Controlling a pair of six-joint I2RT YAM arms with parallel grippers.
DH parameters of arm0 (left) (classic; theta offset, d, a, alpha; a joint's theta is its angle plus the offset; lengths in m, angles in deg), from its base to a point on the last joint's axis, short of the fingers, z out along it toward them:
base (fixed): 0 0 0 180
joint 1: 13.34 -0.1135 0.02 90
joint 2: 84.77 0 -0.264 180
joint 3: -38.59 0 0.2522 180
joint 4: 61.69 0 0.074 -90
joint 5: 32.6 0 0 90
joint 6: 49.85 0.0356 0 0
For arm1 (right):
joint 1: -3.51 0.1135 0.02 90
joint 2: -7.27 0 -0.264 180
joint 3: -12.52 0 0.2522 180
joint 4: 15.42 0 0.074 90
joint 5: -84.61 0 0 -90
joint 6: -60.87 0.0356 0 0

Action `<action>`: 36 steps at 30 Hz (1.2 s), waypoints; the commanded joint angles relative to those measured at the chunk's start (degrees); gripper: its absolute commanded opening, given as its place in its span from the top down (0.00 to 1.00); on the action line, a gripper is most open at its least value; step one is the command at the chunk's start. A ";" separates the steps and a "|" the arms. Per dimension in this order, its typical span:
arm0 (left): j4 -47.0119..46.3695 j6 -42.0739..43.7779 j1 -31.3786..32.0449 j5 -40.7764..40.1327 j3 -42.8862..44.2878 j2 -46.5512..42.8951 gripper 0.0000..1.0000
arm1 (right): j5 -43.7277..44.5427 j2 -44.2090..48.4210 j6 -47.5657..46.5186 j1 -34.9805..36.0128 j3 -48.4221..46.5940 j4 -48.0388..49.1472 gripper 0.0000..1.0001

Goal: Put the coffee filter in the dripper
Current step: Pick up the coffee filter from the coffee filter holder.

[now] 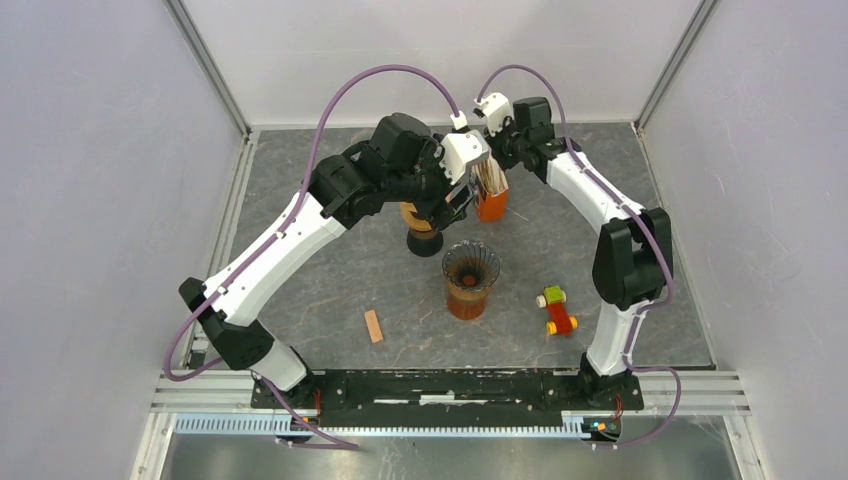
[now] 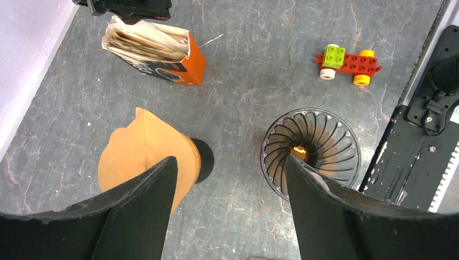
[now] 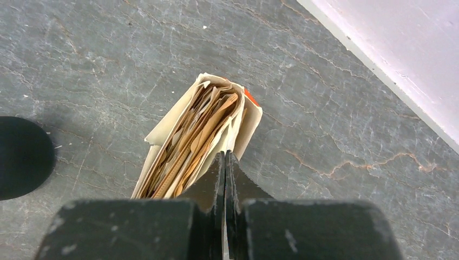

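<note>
The dripper (image 1: 470, 263), a clear ribbed glass cone, sits on an amber vessel at mid table and also shows in the left wrist view (image 2: 311, 149), with nothing inside. An orange box (image 1: 491, 203) behind it holds a stack of coffee filters (image 3: 189, 141). My right gripper (image 3: 224, 154) is over the box (image 2: 157, 49), shut at the right edge of the stack, with a pale sliver of paper between its jaws. My left gripper (image 2: 230, 162) hangs open and empty above the table, between the dripper and a brown filter cone (image 2: 143, 154).
The brown filter cone rests on a black stand (image 1: 424, 240) left of the box. A toy brick car (image 1: 557, 310) lies right of the dripper and a small wooden block (image 1: 373, 326) lies in front. Walls enclose the table on three sides.
</note>
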 commanded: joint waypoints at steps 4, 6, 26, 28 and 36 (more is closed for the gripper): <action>-0.59 2.15 -0.02 -1.66 0.40 -1.60 0.20 | -1.10 5.72 1.92 0.10 -2.09 0.44 1.00; -0.68 2.04 -0.02 -2.40 0.55 -1.49 0.20 | -1.44 6.34 2.33 0.11 -1.97 0.06 1.00; -4.37 -4.39 -7.17 -1.28 3.68 -0.85 0.25 | -3.65 17.81 2.64 -0.40 -0.37 -1.68 1.00; -5.30 -5.44 -9.35 1.11 4.68 -0.47 0.26 | -4.23 19.87 2.38 -0.57 -0.10 -2.45 1.00; -7.62 -1.82 -12.39 9.05 9.43 3.05 0.25 | -14.71 30.00 -1.23 -1.98 2.30 -4.08 1.00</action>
